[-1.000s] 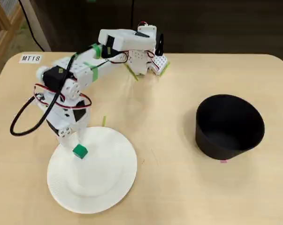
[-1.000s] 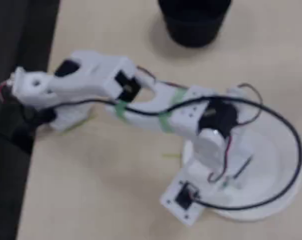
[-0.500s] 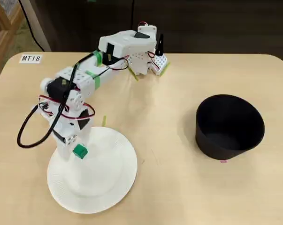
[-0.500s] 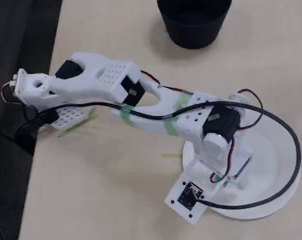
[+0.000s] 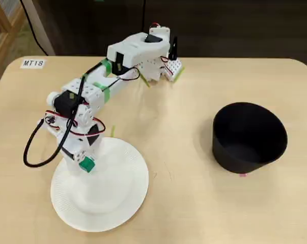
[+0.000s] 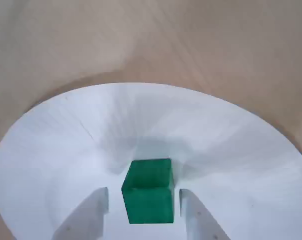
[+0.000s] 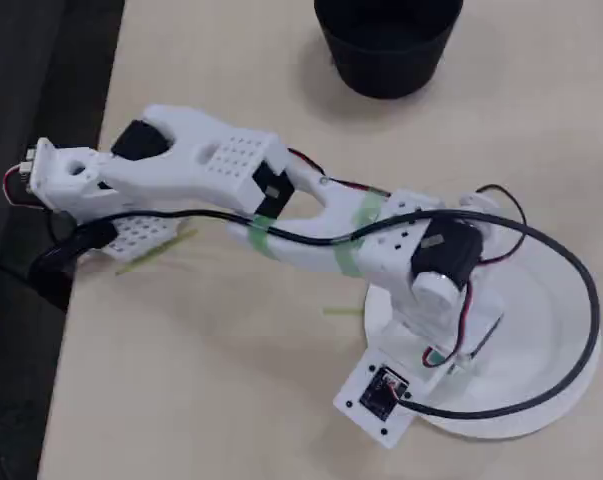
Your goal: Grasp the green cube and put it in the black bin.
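Observation:
The green cube (image 6: 148,196) sits on a white paper plate (image 6: 140,120). In the wrist view my gripper (image 6: 143,194) is open, and its white fingers (image 6: 88,215) stand on either side of the cube with a small gap on each side. In a fixed view the gripper (image 5: 83,160) points down onto the plate (image 5: 112,201), with the cube (image 5: 86,164) at its tip. The black bin (image 5: 249,136) stands to the right, well apart from the plate. It also shows at the top of another fixed view (image 7: 386,40).
The arm's base (image 5: 153,61) is mounted at the table's far edge. A label "MT18" (image 5: 32,63) is at the table's back left corner. A black cable (image 5: 33,147) loops beside the arm. Bare wooden tabletop (image 5: 178,152) lies between plate and bin.

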